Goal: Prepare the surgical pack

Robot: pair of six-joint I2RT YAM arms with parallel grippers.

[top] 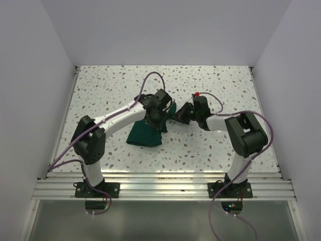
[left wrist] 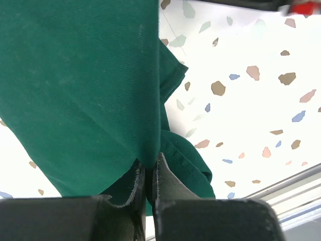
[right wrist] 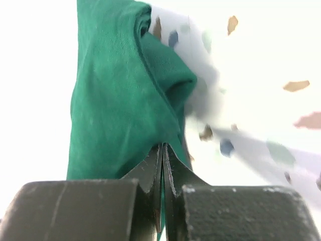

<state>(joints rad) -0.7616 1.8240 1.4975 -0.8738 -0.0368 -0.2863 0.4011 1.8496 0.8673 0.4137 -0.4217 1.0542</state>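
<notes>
Twice clamped, near the middle of the white speckled terrazzo table (top: 215, 85): a large dark green cloth drape (top: 144, 135), bunched into a rumpled bundle rather than spread flat; lying on the tabletop along its near left part, reaching toward the far right where held. Gripped from the upper left by the left gripper (top: 155, 116); seen through the left wrist camera with both black fingers (left wrist: 168, 186) closed to a narrow slit, a fold of the green cloth pinched between; beyond that, smooth woven cloth filling the left of the view, a hemmed edge trailing down to the right of the fingers, speckled tabletop further right. Gripped from the right by the right gripper (top: 182, 114); seen through the right wrist camera likewise pressed almost shut on a thin layer of the same cloth, with a rolled, rounded fold standing just past the fingertips. Near each other, both grippers, just apart at the bundle's far right end. Fixed along the near table edge, under both arm bases: a ribbed aluminium rail (top: 165, 187).
</notes>
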